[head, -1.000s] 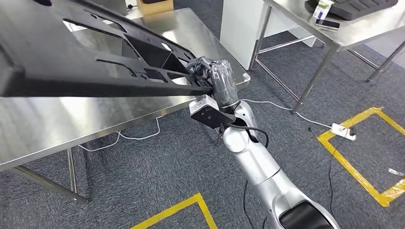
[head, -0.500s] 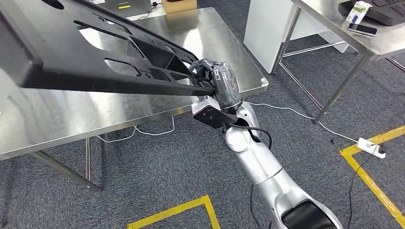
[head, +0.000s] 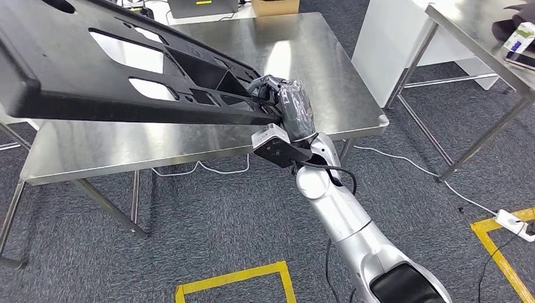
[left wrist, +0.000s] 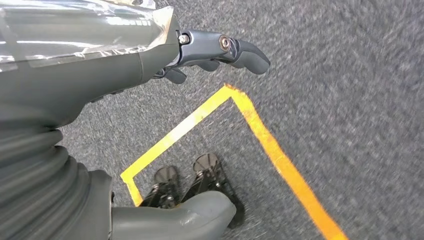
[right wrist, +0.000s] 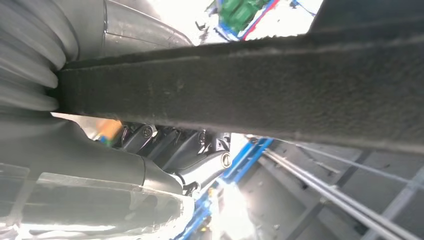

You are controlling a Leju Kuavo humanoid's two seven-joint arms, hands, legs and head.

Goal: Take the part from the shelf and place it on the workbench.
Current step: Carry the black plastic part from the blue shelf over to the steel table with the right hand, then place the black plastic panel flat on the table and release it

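Part held high over steel workbench

Part [head: 94,69], a long black panel with cut-out windows, gripped at its far end by right hand [head: 287,104] and carried above workbench [head: 315,82], not touching the steel top. Fingers [right wrist: 170,145] curled tight under the panel's thick edge in the right wrist view. Left hand [left wrist: 150,55] hanging free over the floor, fingers apart, holding nothing. White cable [head: 404,161] trailing across grey carpet [head: 208,221] from under the bench to a power strip [head: 514,222] at far right. Yellow tape [head: 233,278] marking corners on the floor near the robot and at right. Cardboard box [head: 274,6] at the bench's far edge. Second steel table [head: 479,44] to the right with a small carton [head: 518,36] on it; white cabinet [head: 391,44] between the two tables.
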